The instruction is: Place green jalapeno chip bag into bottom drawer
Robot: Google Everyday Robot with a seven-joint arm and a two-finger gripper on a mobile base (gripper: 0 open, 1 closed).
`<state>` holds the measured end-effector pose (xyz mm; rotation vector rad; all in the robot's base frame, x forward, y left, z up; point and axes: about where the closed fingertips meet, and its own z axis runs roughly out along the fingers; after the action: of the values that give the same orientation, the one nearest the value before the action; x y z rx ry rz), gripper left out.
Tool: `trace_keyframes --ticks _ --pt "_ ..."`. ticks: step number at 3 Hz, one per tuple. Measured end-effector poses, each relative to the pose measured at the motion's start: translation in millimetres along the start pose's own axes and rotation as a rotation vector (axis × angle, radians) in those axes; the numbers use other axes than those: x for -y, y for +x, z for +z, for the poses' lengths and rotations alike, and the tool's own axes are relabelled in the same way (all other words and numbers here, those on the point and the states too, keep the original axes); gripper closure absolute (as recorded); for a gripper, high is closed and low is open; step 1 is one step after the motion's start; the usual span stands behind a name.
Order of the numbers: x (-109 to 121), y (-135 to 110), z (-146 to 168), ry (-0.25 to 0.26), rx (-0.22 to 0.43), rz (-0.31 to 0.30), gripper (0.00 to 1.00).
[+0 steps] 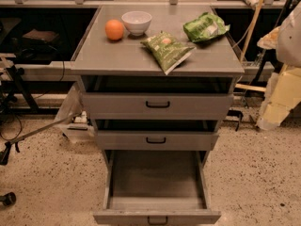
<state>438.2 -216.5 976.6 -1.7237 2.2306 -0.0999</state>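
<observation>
The green jalapeno chip bag [168, 50] lies flat on the grey cabinet top [117, 58], near its front edge, right of centre. It is olive green and patterned, with an orange-red spot. The bottom drawer [156, 180] is pulled far out and its inside is bare; its black handle [157, 220] shows at the lower edge of the view. My gripper shows at the right edge of this view. A pale rounded shape [290, 34] at the right edge may be part of my arm, well away from the bag.
An orange [114, 29], a white bowl [137, 22] and a brighter green bag with a white patch [205, 27] sit at the back of the top. The top drawer [157, 105] and middle drawer [156, 139] are partly pulled out. The yellow piece at the right is part of my gripper.
</observation>
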Motion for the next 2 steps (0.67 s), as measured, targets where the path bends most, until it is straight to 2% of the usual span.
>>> trace_keyframes --ticks 1,2 --pt "0 0 0 0.000 0.000 0.000 0.00" --pt "13 -9 -4 0.030 0.022 -0.012 0.00"
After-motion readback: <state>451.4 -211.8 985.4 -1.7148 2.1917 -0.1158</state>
